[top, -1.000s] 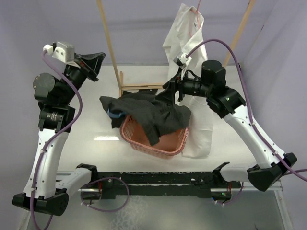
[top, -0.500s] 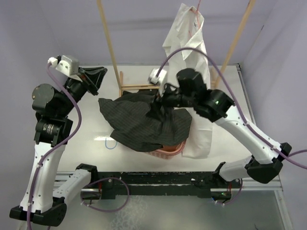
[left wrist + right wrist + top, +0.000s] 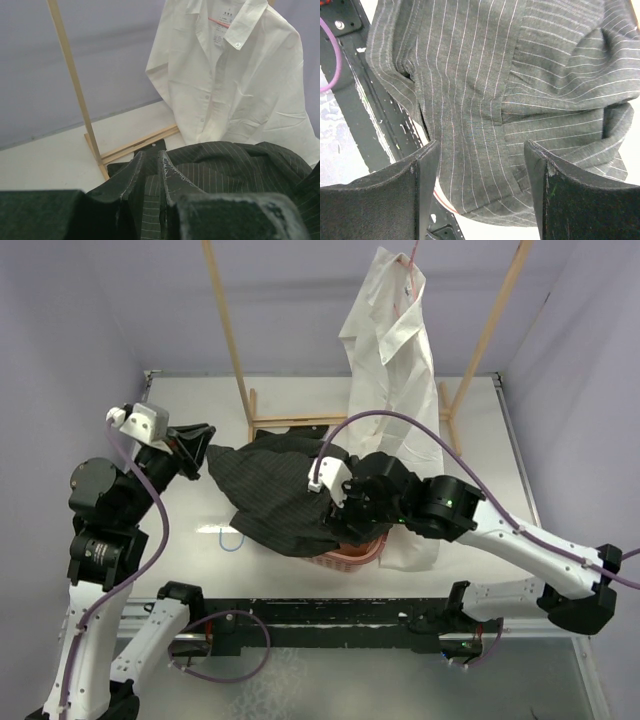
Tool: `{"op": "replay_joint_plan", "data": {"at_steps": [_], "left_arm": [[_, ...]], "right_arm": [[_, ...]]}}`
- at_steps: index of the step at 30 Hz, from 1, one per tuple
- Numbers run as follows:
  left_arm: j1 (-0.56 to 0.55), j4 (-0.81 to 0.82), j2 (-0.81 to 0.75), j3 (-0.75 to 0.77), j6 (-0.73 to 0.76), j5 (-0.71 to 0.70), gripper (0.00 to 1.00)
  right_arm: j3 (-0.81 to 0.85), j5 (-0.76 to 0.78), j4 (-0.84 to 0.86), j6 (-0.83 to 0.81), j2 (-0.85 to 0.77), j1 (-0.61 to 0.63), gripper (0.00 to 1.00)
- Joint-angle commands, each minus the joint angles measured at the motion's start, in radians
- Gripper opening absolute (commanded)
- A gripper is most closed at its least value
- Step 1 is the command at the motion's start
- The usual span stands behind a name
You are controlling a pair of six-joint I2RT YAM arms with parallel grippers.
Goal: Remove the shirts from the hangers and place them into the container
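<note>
The black pinstriped shirt [image 3: 275,490] lies spread over the salmon basket [image 3: 352,556], hiding most of it. My right gripper [image 3: 350,522] hovers open just above this cloth [image 3: 485,75]; its jaws [image 3: 481,150] stand wide with nothing between them. My left gripper [image 3: 198,445] sits at the shirt's left edge, its fingers [image 3: 150,155] parted by a narrow gap, with pinstriped cloth [image 3: 235,165] lying beyond them. The white shirt [image 3: 392,350] hangs from a pink hanger [image 3: 411,262] on the rack. A light blue hanger [image 3: 228,536] lies on the table, left of the basket.
Wooden rack poles [image 3: 228,335] and the rack's base bar [image 3: 290,423] stand behind the basket. The white shirt's tail [image 3: 415,540] drapes down beside the basket's right side. A black rail [image 3: 330,615] runs along the near table edge.
My right arm swung from beside the white shirt forward and down over the basket, and the black shirt spread out wider. My left arm lowered to the shirt's edge and its jaws parted slightly.
</note>
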Motion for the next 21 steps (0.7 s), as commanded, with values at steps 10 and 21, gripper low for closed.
{"op": "replay_joint_plan", "data": {"at_steps": [10, 21], "left_arm": [[-0.003, -0.01, -0.034, -0.054, 0.031, -0.04, 0.18], [-0.003, -0.024, -0.053, -0.079, 0.036, -0.046, 0.19]], "right_arm": [[0.002, -0.029, 0.062, 0.038, -0.028, 0.061, 0.71], [-0.057, 0.123, 0.101, 0.039, 0.049, 0.123, 0.74]]}}
